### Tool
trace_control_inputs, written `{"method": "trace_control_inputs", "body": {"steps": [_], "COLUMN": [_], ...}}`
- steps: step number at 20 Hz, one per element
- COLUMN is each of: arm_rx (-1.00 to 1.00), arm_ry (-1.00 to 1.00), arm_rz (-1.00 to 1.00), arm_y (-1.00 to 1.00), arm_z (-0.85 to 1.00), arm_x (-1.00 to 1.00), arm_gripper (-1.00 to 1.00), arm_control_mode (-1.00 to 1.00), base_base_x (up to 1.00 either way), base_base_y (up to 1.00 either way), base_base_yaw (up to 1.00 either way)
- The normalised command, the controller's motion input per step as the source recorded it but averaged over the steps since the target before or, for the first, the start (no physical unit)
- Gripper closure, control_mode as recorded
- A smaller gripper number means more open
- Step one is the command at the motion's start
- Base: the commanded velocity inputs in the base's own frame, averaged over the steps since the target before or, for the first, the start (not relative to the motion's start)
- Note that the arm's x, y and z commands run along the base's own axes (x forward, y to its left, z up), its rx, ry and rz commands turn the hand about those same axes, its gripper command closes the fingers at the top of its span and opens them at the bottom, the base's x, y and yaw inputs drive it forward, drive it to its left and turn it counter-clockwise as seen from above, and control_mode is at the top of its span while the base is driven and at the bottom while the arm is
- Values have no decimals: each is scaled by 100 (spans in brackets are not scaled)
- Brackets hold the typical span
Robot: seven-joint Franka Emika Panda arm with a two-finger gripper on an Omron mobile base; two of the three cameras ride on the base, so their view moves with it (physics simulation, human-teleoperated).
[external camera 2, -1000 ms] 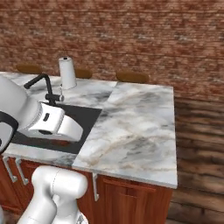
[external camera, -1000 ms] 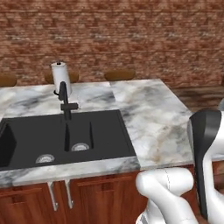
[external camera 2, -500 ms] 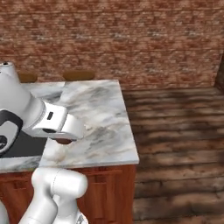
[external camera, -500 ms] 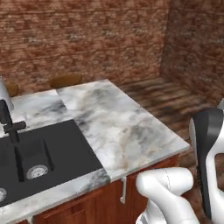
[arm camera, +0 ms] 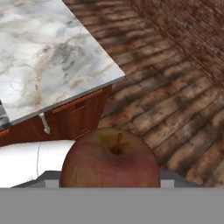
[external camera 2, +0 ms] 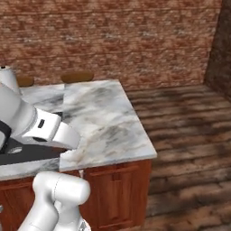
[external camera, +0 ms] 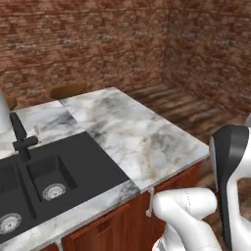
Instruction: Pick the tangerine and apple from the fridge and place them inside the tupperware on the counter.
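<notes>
The marbled worktop (external camera: 132, 132) ends in a square corner above red-brown cabinets (external camera 2: 115, 189); a black sink (external camera: 44, 179) is set into it at my left; brick walls (external camera 2: 113, 40) stand behind; beyond the corner, open plank floor (arm camera: 175, 100) spreads wide; the apple (arm camera: 109, 159) sits stem-up close at my fingers, whose spread I cannot tell.

apple (arm camera: 109, 159) hidden below by the gripper's grey body. sink (external camera: 34, 188) cropped at the left edge.
</notes>
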Motion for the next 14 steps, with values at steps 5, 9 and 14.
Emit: {"method": "trace_control_inputs", "body": {"steps": [5,9,14], "arm_rx": [0,0,0], "arm_ry": [0,0,0], "arm_rz": [0,0,0], "arm_y": [0,0,0], "arm_z": [0,0,0], "arm_x": [0,0,0], "arm_gripper": [100,100,100], "arm_control_mode": [100,100,100], "base_base_x": [-28,-9,0], "base_base_y": [100,100,98], "base_base_yaw": [80,99,100]}}
